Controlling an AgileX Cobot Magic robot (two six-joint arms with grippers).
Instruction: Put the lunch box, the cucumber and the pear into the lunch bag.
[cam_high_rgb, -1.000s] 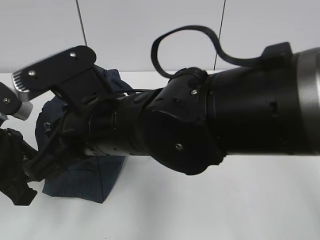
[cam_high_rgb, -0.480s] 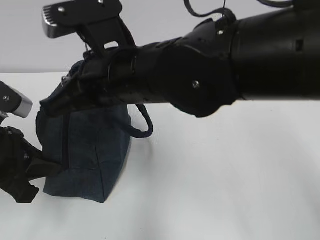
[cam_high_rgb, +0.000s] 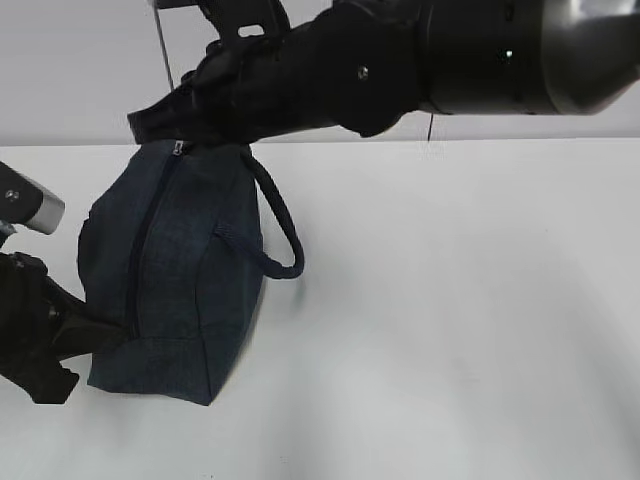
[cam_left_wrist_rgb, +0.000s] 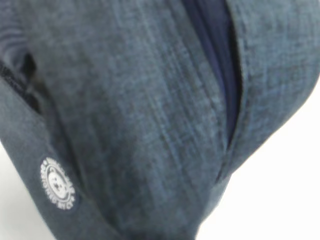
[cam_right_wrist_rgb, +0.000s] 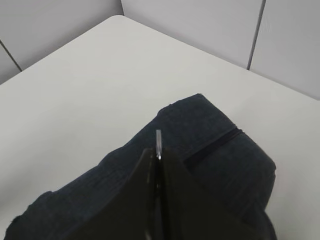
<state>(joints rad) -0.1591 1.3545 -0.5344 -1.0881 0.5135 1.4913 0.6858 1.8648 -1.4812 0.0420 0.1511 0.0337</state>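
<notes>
bag (cam_high_rgb: 170, 270): soft, floppy | we'd hold its pull (cam_right_wrist_rgb: 158, 144) | right jaws pinch pull | left jaws clamp bag's corner

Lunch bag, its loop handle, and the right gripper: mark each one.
lunch bag (cam_high_rgb: 175, 290), exterior view, on its navy side panel.
loop handle (cam_high_rgb: 283, 235), exterior view, on the cord's outer bend.
right gripper (cam_right_wrist_rgb: 158, 165), right wrist view, where the closed jaws meet on a metal piece.
</notes>
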